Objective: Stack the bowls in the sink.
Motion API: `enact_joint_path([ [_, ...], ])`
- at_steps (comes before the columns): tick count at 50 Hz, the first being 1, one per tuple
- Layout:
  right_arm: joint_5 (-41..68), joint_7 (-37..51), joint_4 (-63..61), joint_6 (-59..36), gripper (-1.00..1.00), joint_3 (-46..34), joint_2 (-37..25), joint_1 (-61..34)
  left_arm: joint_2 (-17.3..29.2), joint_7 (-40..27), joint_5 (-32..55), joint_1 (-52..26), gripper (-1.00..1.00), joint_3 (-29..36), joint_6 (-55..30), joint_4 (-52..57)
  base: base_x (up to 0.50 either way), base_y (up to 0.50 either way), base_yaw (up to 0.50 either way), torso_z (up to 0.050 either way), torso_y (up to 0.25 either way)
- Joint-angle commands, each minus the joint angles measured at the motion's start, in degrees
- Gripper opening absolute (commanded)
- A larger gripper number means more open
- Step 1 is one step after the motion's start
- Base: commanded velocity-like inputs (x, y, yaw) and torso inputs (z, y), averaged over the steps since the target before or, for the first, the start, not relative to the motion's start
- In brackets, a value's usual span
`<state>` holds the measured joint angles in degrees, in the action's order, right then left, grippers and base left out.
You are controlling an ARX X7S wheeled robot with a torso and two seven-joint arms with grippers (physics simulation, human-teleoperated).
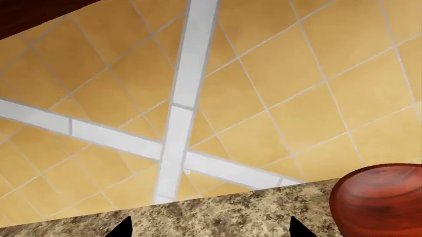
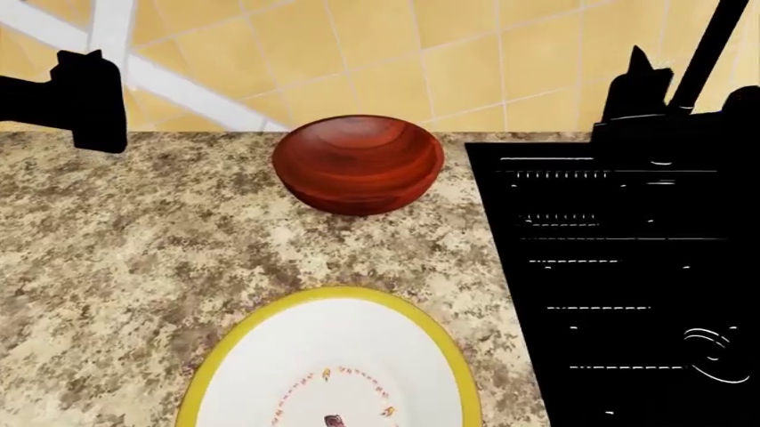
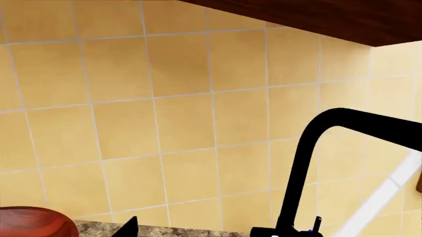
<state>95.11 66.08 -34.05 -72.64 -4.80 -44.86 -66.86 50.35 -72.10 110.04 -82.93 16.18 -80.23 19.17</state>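
Wooden bowl (image 2: 359,165) upright on the tabletop (image 2: 131,249), between both pincers, nearer to the left pincer (image 2: 81,102); sink (image 2: 618,276) beneath the right pincer (image 2: 635,84). White bowl (image 2: 333,365) closer in. Fingers barely visible, so spread of either pincer impossible to tell.
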Motion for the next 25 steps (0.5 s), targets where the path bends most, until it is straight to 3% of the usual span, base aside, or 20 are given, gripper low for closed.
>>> enact_joint_path([
  [1, -0.56, 0.06, 0.17, -0.11, 1.00, -1.21, 0.05, -0.59, 0.77, 0.18, 0.50, -0.18, 1.00, 0.60, 0.87, 0.24, 0.00, 0.00, 0.00, 0.000, 0.000],
  [12, -1.35, 0.26, 1.22, 0.24, 1.00, -3.12, 2.22, -2.80, 1.41, 0.06, 1.23, -0.27, 1.00, 1.15, 1.80, 0.40, 0.00, 0.00, 0.00, 0.000, 0.000],
  [25, -1.65, 2.70, 22.67, -5.14, 1.00, -17.34, 16.65, -24.35, 2.45, 0.58, 1.86, 0.06, 1.00, 1.11, 2.84, 0.95, 0.00, 0.00, 0.00, 0.000, 0.000],
])
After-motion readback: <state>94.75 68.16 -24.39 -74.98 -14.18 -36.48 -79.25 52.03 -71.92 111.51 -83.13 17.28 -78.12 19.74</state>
